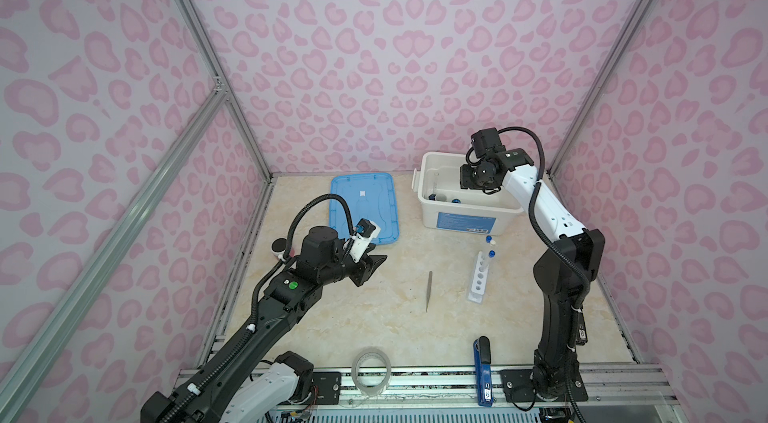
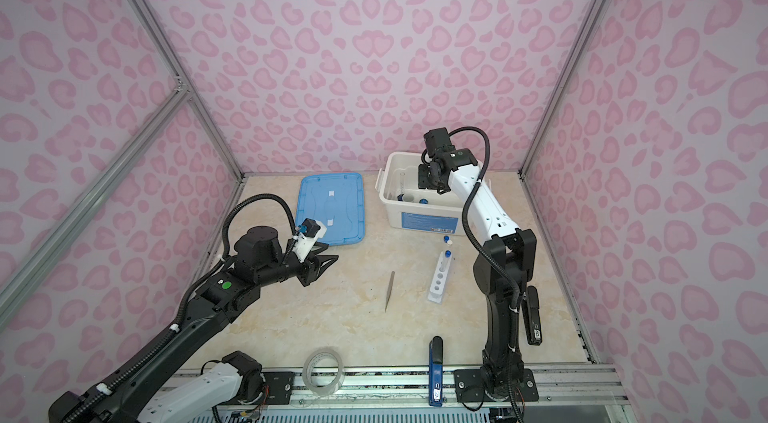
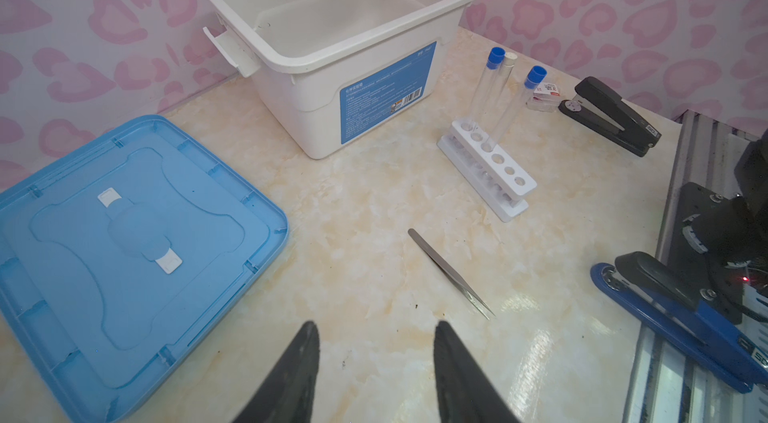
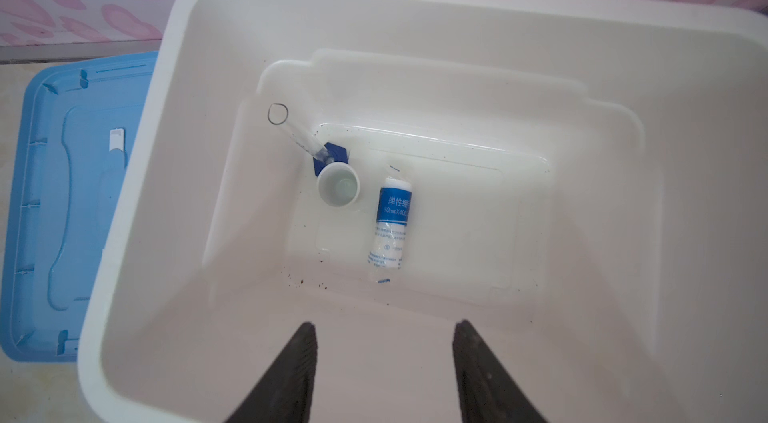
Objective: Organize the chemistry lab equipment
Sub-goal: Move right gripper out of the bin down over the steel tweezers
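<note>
Metal tweezers (image 1: 429,291) lie on the table (image 1: 353,317) at lower centre in both top views, long axis near-vertical in frame, down-right of the nearer left gripper (image 1: 374,269), parted and empty; right gripper (image 4: 385,323), likewise parted and empty, hangs over the white bin (image 1: 432,213).

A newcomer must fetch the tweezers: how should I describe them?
Find the white bin at the back of the table, then the white tube rack in front of it. Left of that rack in a top view lie the tweezers: the only thin, silvery metal strip, tapering to a point.
</note>
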